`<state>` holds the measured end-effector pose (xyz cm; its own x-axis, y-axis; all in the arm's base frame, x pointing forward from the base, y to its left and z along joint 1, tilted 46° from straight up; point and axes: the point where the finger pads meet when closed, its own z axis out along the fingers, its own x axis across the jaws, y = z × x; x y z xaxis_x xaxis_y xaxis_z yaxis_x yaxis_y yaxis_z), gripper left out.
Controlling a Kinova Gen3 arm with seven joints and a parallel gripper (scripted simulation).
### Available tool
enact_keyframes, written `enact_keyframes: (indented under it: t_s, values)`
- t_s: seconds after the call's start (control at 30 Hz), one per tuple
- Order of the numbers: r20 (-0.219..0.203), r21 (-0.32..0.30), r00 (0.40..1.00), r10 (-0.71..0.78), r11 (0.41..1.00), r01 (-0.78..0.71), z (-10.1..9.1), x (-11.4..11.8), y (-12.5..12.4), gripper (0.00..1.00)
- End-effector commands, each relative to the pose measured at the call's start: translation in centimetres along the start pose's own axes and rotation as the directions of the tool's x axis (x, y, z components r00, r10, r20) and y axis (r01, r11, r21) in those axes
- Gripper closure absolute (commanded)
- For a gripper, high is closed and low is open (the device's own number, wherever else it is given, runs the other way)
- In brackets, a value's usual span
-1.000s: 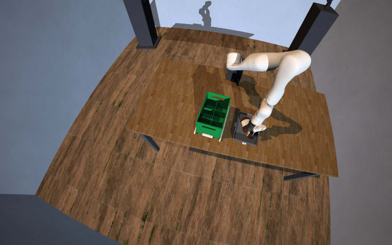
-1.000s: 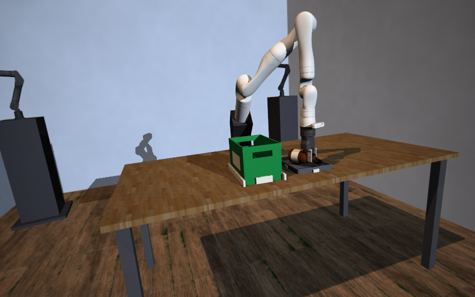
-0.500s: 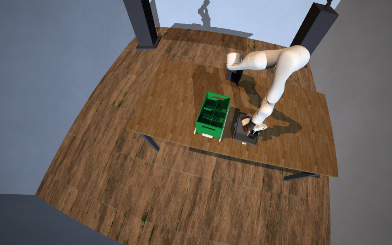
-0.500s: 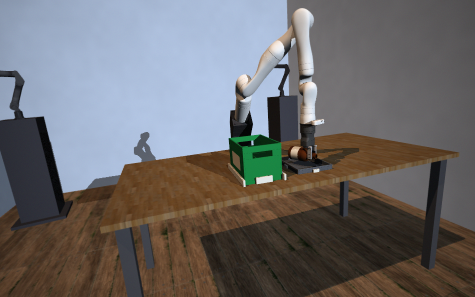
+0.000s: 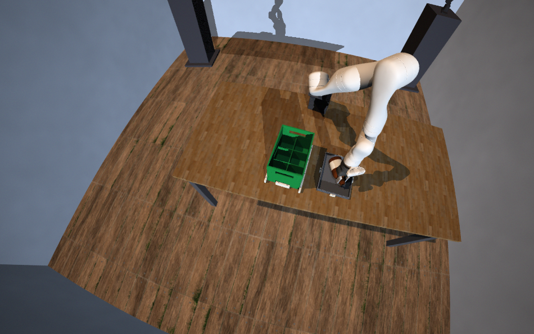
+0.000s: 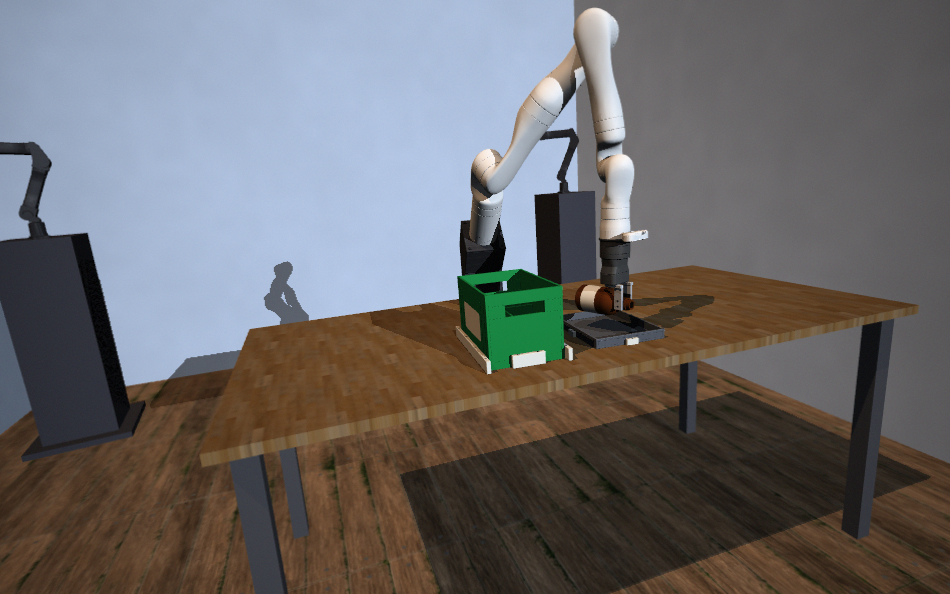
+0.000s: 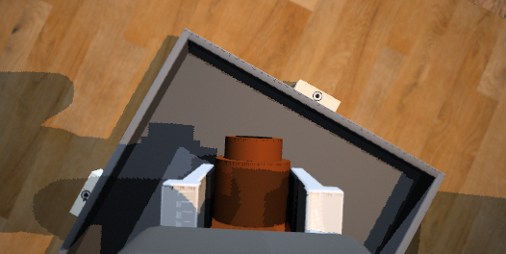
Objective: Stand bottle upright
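Observation:
The brown bottle lies on its side between my fingers, with its narrower neck end pointing away from the wrist camera. My gripper is shut on the bottle and holds it a little above the floor of the dark grey tray. In the side view the bottle hangs horizontally above the tray, its pale base end towards the crate. From above, the gripper and the bottle are over the tray. The green crate stands just left of the tray.
The crate has divided compartments and sits on a white base close beside the tray. Small white tabs stick out from the tray's rims. The table's front edge is near the tray. Dark camera pillars stand on the floor behind the table.

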<state>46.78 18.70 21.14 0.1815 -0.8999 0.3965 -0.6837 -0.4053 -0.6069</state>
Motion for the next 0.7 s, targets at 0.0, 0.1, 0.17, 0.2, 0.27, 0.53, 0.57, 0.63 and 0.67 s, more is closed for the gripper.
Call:
enact_keyframes:
  t_s: [0.0, 0.1, 0.17, 0.2, 0.27, 0.53, 0.57, 0.63, 0.67]
  values:
    - [0.013, 0.006, 1.0, -0.004, 1.0, 0.004, -0.6, -0.6, -0.2, 1.0]
    - [0.013, 0.006, 1.0, -0.004, 1.0, 0.004, -1.2, -0.6, -0.2, 1.0]
    - [0.013, 0.006, 1.0, -0.004, 1.0, 0.004, -1.5, -0.6, -0.2, 1.0]
    - [0.013, 0.006, 1.0, -0.004, 1.0, 0.004, -1.7, -0.6, -0.2, 1.0]
    - [0.013, 0.006, 1.0, -0.004, 1.0, 0.004, -2.1, -0.6, -0.2, 1.0]
    - [0.013, 0.006, 1.0, -0.004, 1.0, 0.004, -3.2, -0.6, -0.2, 1.0]
    - [0.013, 0.006, 1.0, -0.004, 1.0, 0.004, -3.4, -0.6, -0.2, 1.0]
    - [0.013, 0.006, 1.0, -0.004, 1.0, 0.004, -3.7, -0.6, -0.1, 1.0]
    - [0.013, 0.006, 1.0, -0.004, 1.0, 0.004, -3.9, -0.6, -0.1, 1.0]
